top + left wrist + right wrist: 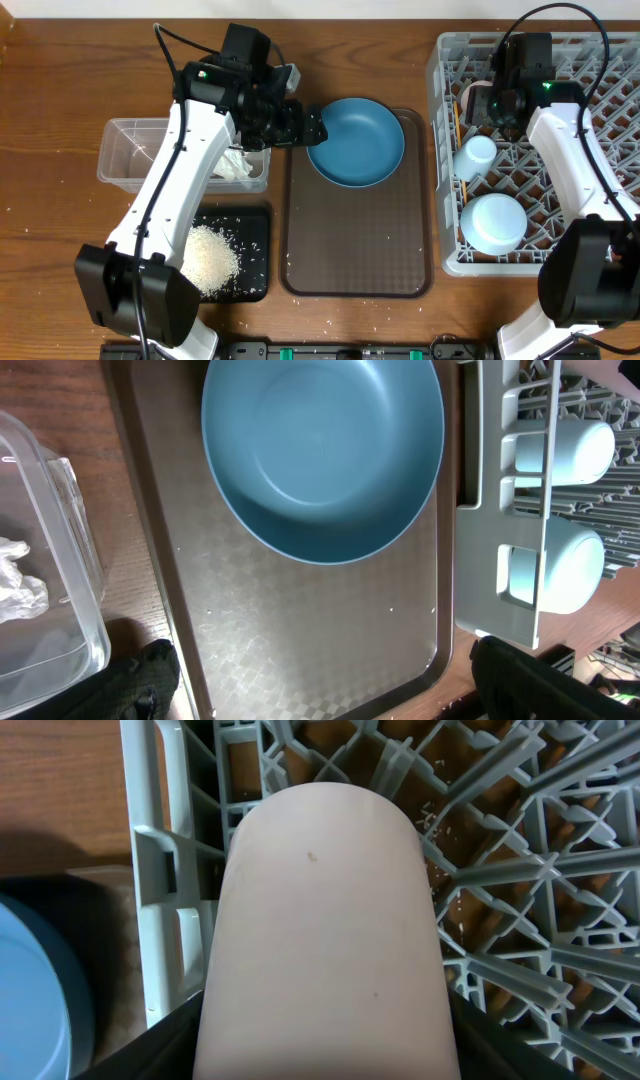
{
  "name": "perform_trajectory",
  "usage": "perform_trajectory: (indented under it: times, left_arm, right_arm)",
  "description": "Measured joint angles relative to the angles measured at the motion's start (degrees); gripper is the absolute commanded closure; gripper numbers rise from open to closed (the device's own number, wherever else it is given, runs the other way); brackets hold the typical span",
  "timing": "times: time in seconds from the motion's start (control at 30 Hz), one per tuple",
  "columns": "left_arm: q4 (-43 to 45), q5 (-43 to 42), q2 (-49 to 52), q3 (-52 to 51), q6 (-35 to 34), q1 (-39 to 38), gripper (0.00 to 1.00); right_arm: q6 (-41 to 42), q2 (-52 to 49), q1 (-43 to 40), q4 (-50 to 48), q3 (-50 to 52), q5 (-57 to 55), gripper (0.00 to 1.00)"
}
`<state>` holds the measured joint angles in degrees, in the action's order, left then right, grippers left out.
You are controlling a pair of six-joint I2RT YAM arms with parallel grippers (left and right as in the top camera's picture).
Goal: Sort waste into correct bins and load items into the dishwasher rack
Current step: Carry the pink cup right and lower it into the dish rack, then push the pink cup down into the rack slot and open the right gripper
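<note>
The round blue plate (355, 142) lies at the far end of the brown serving tray (358, 250); it also shows in the left wrist view (320, 450). My left gripper (312, 127) is open and empty at the plate's left rim, its fingers spread wide (320, 665). My right gripper (482, 102) is closing on the pale pink cup (325, 920) inside the grey dishwasher rack (600, 150) near its far left corner. The light-blue cup (478, 155) and the pale bowl (493, 222) sit upside down in the rack. A wooden chopstick (458, 125) lies along the rack's left wall.
The clear tub (130, 150) holds crumpled white paper (236, 166). The black tray (250, 250) in front of it holds a heap of rice (212, 258). A few grains lie on the brown tray and the table front.
</note>
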<state>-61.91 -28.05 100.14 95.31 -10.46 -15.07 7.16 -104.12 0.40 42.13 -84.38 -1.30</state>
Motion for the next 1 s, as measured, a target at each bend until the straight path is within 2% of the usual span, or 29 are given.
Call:
perform_trajectory:
  times: [0.3,1.0]
  left_arm:
    - [0.00,0.00,0.00,0.00,0.00,0.00,0.04]
    - [0.00,0.00,0.00,0.00,0.00,0.00,0.04]
  right_arm:
    - [-0.44,0.48,0.00,-0.81,0.00,0.44,0.55]
    - [-1.11,1.01,0.20,-0.61,0.00,5.35,0.54]
